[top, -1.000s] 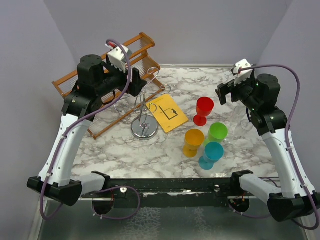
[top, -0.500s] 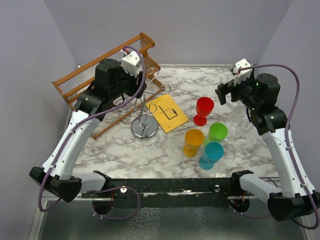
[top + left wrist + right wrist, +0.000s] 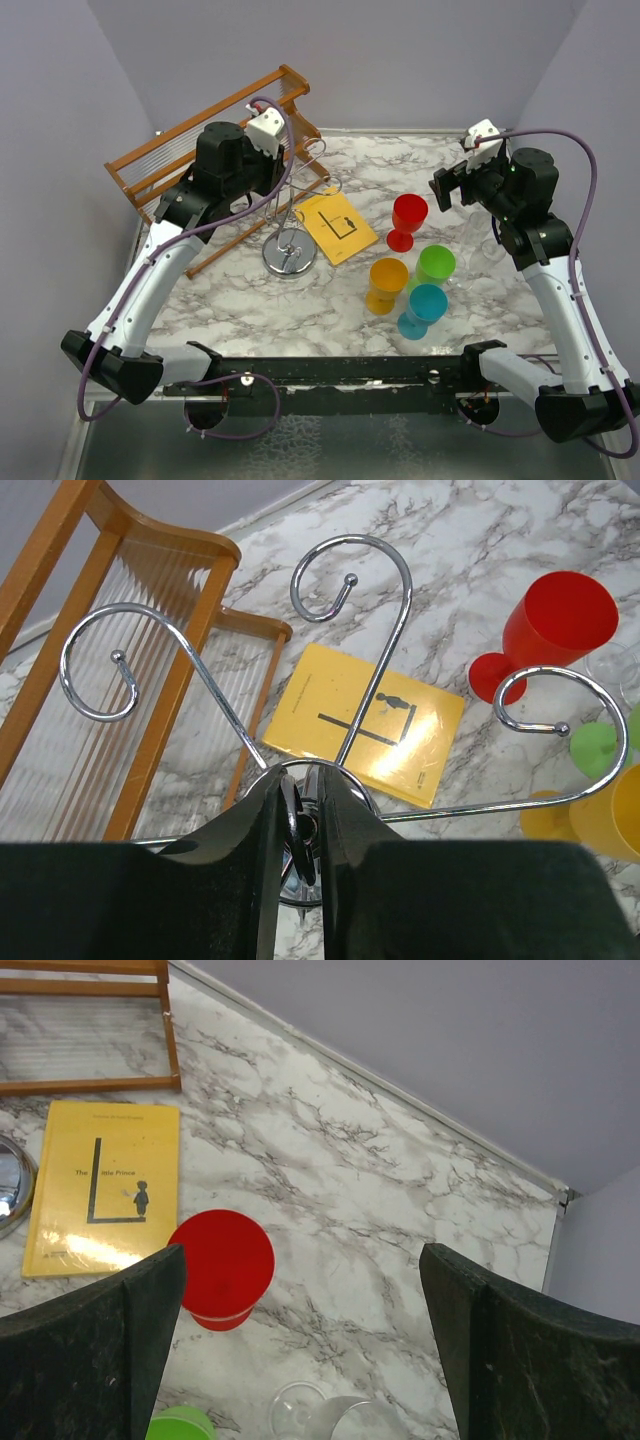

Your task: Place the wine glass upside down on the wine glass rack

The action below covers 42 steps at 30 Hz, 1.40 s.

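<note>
Wine glass, clear and hard to read, sits on the surface at the bottom edge of the right wrist view, just below the red cup; whether it stands upright I cannot tell. The right arm's fingers are spread wide above it, so that arm is much the nearer. The left fingers are narrowed to a slit over the wine glass rack, well left of the glass.

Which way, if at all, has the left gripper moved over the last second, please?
Yes: the left gripper moved mostly down, staying at the wine glass rack.
</note>
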Motion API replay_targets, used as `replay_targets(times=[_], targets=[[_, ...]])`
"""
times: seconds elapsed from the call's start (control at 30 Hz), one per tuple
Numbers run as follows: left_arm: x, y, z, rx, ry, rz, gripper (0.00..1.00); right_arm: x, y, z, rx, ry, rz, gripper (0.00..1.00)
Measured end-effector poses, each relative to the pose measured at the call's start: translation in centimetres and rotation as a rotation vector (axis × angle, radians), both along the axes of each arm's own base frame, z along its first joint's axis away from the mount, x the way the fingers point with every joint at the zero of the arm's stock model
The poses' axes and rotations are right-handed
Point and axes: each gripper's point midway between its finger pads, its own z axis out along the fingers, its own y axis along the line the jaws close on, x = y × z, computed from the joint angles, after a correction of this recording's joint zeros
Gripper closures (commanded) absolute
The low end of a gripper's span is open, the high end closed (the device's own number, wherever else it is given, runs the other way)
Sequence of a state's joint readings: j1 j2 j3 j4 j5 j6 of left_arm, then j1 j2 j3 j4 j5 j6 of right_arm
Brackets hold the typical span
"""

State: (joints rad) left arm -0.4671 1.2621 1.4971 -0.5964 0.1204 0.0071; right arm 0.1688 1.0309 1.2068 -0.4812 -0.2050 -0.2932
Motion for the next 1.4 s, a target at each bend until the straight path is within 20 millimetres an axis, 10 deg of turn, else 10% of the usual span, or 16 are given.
replay_targets(times=[1.4], targets=[[4.1, -3.6, 1.5, -0.345, -0.087, -0.071, 1.0, 0.0, 0.3, -0.3, -0.004, 0.005, 0.021, 0.0]])
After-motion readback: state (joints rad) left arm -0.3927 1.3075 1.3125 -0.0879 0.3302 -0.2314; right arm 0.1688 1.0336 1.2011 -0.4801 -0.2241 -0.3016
